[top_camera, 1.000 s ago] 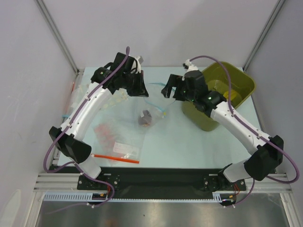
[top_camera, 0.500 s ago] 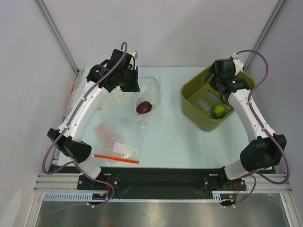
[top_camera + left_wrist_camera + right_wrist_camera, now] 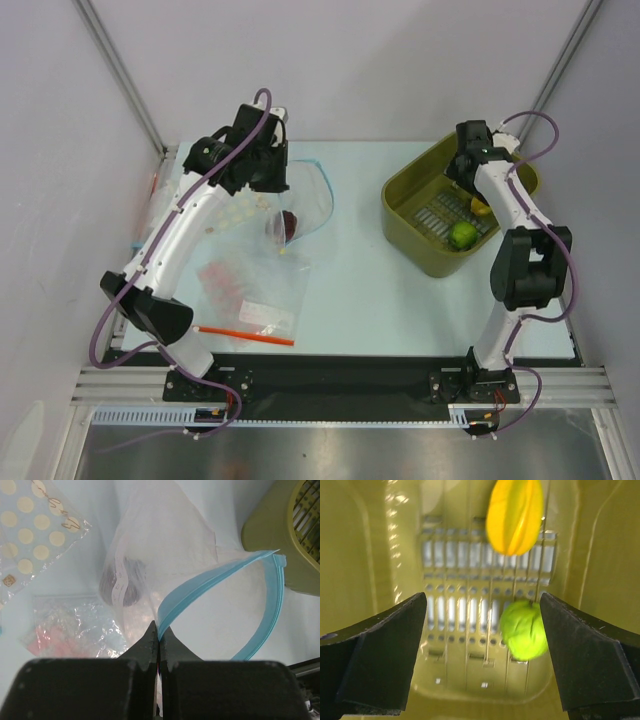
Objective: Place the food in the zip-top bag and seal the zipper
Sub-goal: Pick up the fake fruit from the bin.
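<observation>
Left gripper [image 3: 159, 630] was clamped shut on the zipper [image 3: 220, 575], pinching the light blue strip near one end. That held the mouth of the zip-top bag [image 3: 165, 535] lifted and bowed open toward the right. The dark red fruit [image 3: 124, 582] sat low inside the bag, its left part blurred by the film, its right part seen clearly from above through the open mouth.

Right gripper [image 3: 482, 597] was spread wide inside the olive bin [image 3: 420, 255], gripping nothing, with the bin walls close outside both fingers. The green fruit [image 3: 524, 629] lay on the slotted floor, nearer the right finger; contact could not be told. The yellow fruit [image 3: 515, 515] lay beyond it, its top cut off by the frame edge. From above it was mostly hidden behind the right arm.

The bin stood at the far right of the table [image 3: 370, 310], close to the right edge. A bare stretch of table lay between the bag mouth and the bin, and more in front of the bin.

The dotted bag [image 3: 35, 530] lay just left of the zip-top bag, partly under the left arm. The bag with the red-orange strip [image 3: 245, 336] lay front-left, contents unclear. From above, the left fingers were hidden under the wrist.
</observation>
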`<state>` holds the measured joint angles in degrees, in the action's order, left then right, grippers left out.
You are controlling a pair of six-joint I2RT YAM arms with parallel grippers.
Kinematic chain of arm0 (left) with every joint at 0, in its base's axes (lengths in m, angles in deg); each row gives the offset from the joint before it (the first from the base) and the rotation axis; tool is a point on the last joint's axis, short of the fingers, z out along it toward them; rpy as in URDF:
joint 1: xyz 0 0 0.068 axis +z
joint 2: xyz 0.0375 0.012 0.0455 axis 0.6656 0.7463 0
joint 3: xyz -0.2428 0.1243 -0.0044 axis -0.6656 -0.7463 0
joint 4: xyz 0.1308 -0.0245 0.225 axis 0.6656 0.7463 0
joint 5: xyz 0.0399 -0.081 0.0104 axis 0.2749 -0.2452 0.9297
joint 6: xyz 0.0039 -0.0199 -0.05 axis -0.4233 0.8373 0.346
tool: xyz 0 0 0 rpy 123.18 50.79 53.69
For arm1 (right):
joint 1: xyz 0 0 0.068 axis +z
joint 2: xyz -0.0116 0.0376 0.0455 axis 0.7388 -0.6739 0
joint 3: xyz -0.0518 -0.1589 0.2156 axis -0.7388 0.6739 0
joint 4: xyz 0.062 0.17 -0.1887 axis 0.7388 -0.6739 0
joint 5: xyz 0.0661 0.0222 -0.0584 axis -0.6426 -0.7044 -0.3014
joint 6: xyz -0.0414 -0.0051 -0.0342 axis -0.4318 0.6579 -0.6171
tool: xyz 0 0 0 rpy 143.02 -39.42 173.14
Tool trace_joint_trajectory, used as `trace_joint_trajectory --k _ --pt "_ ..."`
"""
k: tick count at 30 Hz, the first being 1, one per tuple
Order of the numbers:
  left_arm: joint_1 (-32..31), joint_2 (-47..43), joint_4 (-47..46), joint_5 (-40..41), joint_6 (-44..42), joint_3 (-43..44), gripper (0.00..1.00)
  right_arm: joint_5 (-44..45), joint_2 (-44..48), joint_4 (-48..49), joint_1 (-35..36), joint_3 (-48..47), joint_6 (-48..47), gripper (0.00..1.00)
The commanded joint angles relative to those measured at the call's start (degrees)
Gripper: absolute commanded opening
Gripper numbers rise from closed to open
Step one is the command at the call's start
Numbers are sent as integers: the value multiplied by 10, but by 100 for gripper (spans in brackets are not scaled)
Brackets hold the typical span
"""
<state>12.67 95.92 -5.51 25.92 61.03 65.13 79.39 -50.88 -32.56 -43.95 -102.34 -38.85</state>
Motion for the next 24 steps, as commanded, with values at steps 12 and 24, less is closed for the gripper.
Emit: trace_joint_trajectory --k 12,24 --pt "4 9 -99 -53 -20 -97 0 40 -134 -28 -53 -101 -6 100" --pt "4 14 -103 -54 -21 -105 0 61 -192 -16 -73 -110 -9 98"
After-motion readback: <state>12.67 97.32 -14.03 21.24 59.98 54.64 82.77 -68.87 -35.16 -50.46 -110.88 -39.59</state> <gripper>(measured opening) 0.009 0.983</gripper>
